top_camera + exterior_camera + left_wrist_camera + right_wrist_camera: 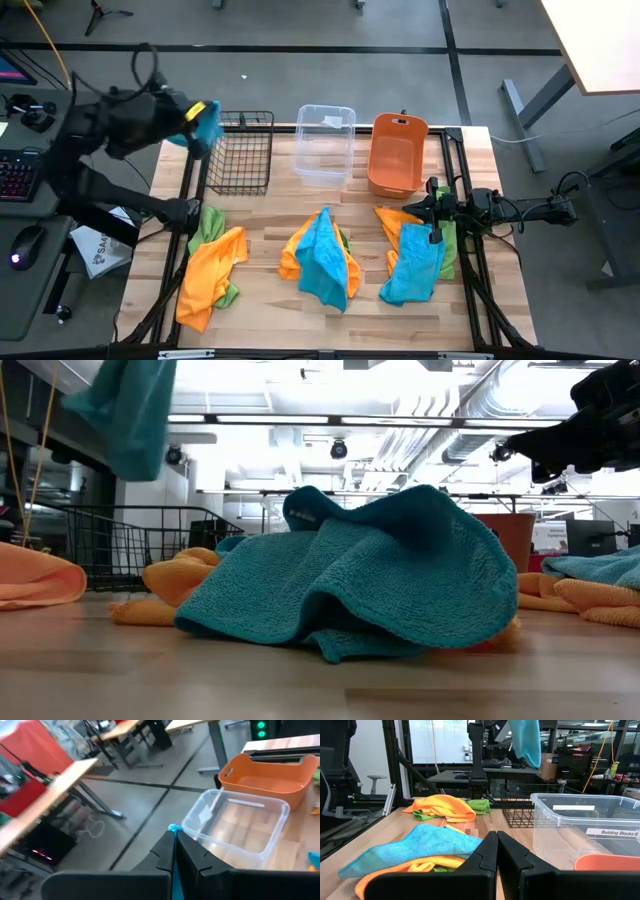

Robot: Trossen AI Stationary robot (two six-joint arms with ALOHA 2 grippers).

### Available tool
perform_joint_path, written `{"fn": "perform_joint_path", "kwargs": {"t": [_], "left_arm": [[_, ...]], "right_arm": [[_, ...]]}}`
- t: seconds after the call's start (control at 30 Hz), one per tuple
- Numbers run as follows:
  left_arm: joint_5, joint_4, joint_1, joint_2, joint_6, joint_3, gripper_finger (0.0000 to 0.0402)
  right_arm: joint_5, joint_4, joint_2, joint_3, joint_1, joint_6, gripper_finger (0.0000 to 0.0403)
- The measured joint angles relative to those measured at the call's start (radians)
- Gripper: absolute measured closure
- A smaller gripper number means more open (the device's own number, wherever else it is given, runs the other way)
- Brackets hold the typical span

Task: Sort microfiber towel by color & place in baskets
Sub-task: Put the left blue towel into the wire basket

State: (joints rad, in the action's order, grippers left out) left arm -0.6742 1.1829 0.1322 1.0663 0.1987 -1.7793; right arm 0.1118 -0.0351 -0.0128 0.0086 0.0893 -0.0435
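Turquoise towel (205, 127) bunched, dangling, pinched in left gripper (200, 115) beside wire basket (242, 155), right gripper (496, 851) closed, empty.

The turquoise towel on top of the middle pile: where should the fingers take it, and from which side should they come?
Probably from straight above, at the raised fold of the turquoise towel. In the low view it humps up into a ridge, well clear of the orange towel beneath, so a pinch there should lift only the turquoise one. Its low edges lie against the orange cloth and the table, which makes a side approach riskier.
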Motion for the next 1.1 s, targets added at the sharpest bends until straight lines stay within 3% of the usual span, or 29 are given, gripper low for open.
{"fn": "perform_joint_path", "kwargs": {"t": [0.2,0.47,0.8,1.0,1.1], "left_arm": [[0.134,-0.273,0.126,-0.071,0.046,0.239,0.0401],[0.092,-0.364,0.320,-0.156,0.027,0.551,0.0401],[0.024,-0.496,0.428,-0.216,0.010,0.584,0.0401],[0.077,-0.395,0.452,-0.187,-0.061,0.623,0.0401],[0.179,-0.399,0.452,-0.168,-0.127,0.691,0.0401]], "right_arm": [[0.000,0.000,0.000,0.000,0.000,0.000,0.0402],[0.000,0.000,0.000,0.000,0.000,0.000,0.0402],[0.000,0.000,0.000,0.000,0.000,0.000,0.0402],[0.000,0.000,0.000,0.000,0.000,0.001,0.0402],[0.000,0.000,0.000,0.000,0.000,0.000,0.0402]]}}
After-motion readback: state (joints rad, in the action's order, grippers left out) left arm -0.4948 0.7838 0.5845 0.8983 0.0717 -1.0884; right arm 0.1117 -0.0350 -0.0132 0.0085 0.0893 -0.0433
